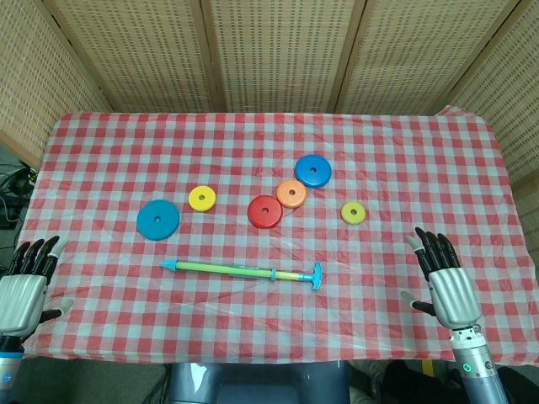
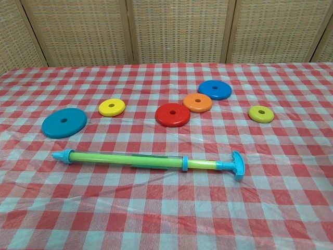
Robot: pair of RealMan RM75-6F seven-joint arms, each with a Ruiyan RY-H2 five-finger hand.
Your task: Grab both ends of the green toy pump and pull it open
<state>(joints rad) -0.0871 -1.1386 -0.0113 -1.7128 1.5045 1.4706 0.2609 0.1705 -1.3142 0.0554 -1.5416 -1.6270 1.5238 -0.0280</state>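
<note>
The green toy pump lies flat on the checked tablecloth near the front, with its blue nozzle tip pointing left and its blue T-handle at the right end. My left hand hovers at the table's front left corner, fingers spread, holding nothing, well left of the nozzle. Off to the front right, my right hand is also spread and empty, well right of the handle. Neither hand shows in the chest view.
Behind the pump lie several flat rings: a large blue one, a yellow one, a red one, an orange one, a blue one and a yellow-green one. Wicker screens stand behind the table.
</note>
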